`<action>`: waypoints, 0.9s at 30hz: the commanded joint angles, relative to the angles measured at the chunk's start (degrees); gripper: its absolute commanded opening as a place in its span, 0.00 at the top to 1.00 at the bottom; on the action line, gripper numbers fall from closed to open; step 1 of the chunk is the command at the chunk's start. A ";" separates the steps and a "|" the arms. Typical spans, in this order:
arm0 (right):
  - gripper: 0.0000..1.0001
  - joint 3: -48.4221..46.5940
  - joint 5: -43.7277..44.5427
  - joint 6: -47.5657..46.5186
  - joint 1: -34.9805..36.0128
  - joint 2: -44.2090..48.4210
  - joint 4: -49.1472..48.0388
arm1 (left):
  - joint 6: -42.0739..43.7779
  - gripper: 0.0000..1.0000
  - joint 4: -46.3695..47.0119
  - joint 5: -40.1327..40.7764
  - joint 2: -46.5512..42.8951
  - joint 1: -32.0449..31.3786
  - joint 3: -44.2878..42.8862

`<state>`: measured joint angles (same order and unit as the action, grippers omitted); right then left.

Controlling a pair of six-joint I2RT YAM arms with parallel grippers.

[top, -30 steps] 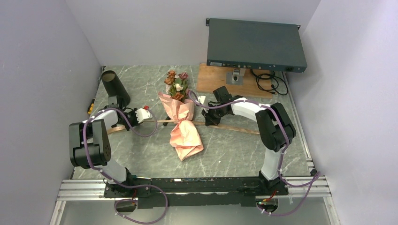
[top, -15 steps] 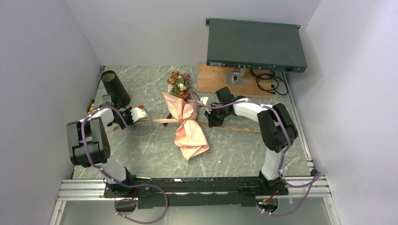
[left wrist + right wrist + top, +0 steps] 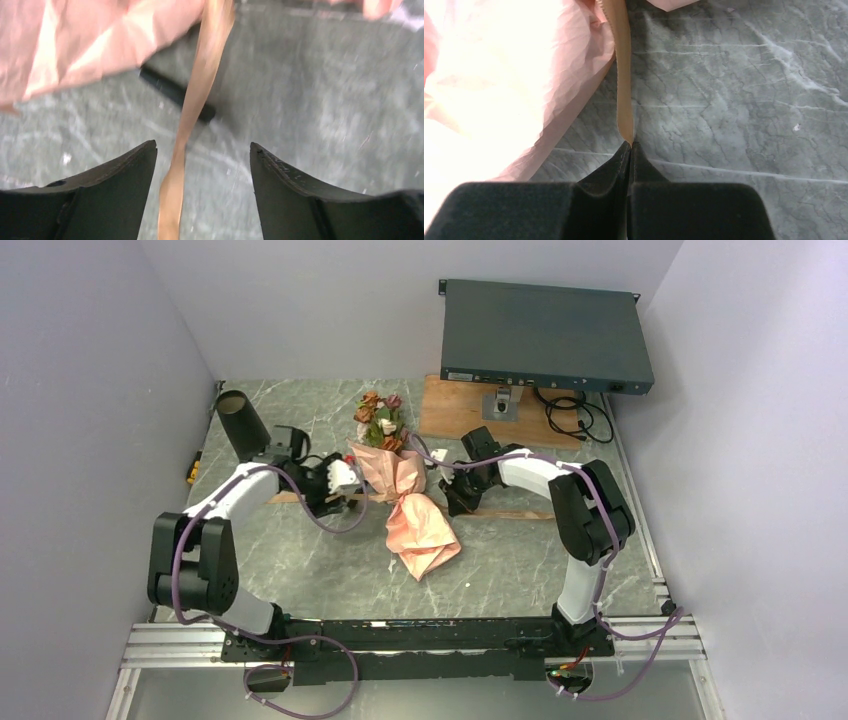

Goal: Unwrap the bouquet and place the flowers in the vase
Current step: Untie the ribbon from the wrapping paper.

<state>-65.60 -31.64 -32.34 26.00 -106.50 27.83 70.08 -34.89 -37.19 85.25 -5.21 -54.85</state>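
Note:
The bouquet [image 3: 402, 490] lies mid-table in crinkled pink paper [image 3: 425, 535], its flowers [image 3: 378, 420] pointing toward the back. The black vase [image 3: 243, 425] stands at the back left. My left gripper [image 3: 345, 480] is at the bouquet's left side. In the left wrist view it [image 3: 202, 147] is open, and the tan ribbon [image 3: 200, 85] runs loose between the jaws toward the paper [image 3: 75, 45]. My right gripper [image 3: 447, 485] is at the bouquet's right side. In its wrist view it [image 3: 630, 144] is shut on the ribbon [image 3: 623, 90] beside the paper [image 3: 499, 85].
A dark grey rack box [image 3: 545, 335] sits raised at the back right over a wooden board [image 3: 455, 410], with black cables [image 3: 575, 415] beside it. A yellow tool [image 3: 192, 470] lies by the left wall. A short dark rod [image 3: 175, 95] lies under the ribbon.
My left gripper opened, let go of the ribbon, and swung right up to the bouquet. The bouquet slid a little to the right. The right gripper stayed shut on the ribbon.

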 commanded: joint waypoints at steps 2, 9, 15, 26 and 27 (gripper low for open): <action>1.00 -2.45 -1.37 1.19 0.63 0.15 0.63 | -11.16 0.35 7.62 -0.54 4.21 -7.75 -2.63; 1.00 -2.17 -0.82 1.52 0.63 0.63 0.58 | -14.23 0.48 11.47 0.52 10.38 -11.35 -5.42; 1.00 -2.03 -0.44 1.77 0.59 0.51 0.44 | -14.54 0.83 12.93 2.42 12.79 -12.28 -4.92; 1.00 0.35 3.40 -3.68 -1.80 2.00 3.61 | -12.10 1.00 9.22 6.80 8.73 -3.32 -0.37; 1.00 0.51 3.55 -4.30 -2.53 2.00 4.03 | -11.13 1.00 9.27 7.49 8.44 -2.38 0.26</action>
<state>-65.93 -31.81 -33.01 26.26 -106.32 27.29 56.05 -23.88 -34.35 97.19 -12.53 -56.77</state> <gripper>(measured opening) 0.007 0.010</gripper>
